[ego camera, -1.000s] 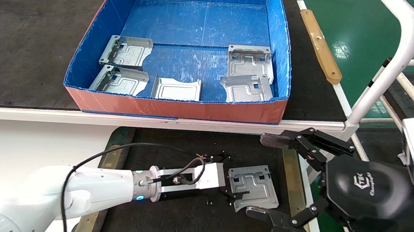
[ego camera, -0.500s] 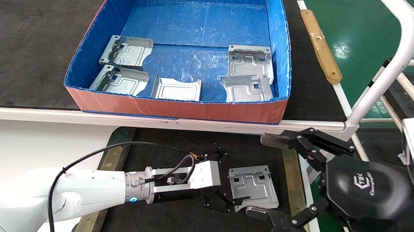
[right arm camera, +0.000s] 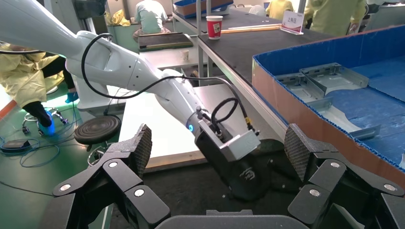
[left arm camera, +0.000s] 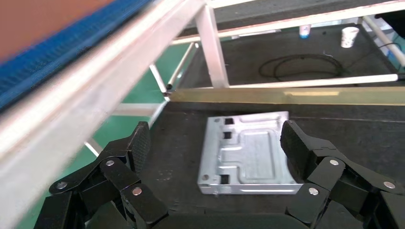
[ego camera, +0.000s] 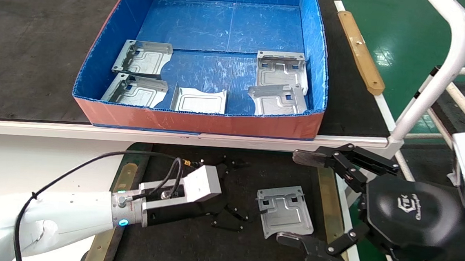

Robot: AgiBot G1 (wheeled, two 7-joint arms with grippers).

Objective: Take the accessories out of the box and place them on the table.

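Lying flat on the table (ego camera: pixel 191 250), lower centre of the head view, is one accessory (ego camera: pixel 285 210), let go and touching neither gripper. We read it as placed: it sits square on the black mat, between the brass strips (ego camera: pixel 327 186), clear of both.

Left gripper (ego camera: pixel 228 195): low over the mat, left of that plate, jaws spread wide and holding nothing. Its wrist view shows the plate (left arm camera: pixel 248 153) apart from both fingers (left arm camera: pixel 301 145), framed in the gap beyond them. We judge this arm free for another pick.

Right gripper (ego camera: pixel 317 202): lower right of the head view, near the plate's right side, jaws wide apart, nothing held. Its lower finger tip (ego camera: pixel 290 239) lies just beside the plate's near edge. Looks parked. Its wrist view faces the left arm (right arm camera: pixel 143 71) and the box's orange wall (right arm camera: pixel 305 114).

The box (ego camera: pixel 200 122) stands on the upper black surface, top centre. Five plates lie in its near half:
- two at lower left, one behind (ego camera: pixel 142 58), one in front (ego camera: pixel 135 91)
- one centre front (ego camera: pixel 198 100), close to the near wall
- two at right, the front one (ego camera: pixel 276 100) overlapping the rear one (ego camera: pixel 281 69)

In the way, by our judgement:
- the box's near wall, to be cleared on every reach in
- the white edge (ego camera: pixel 174 138) of the upper surface, between table and box
- the white frame tube (ego camera: pixel 441 75) at right
- the overlapped right pair: front one wants lifting first

Most of the task remains.
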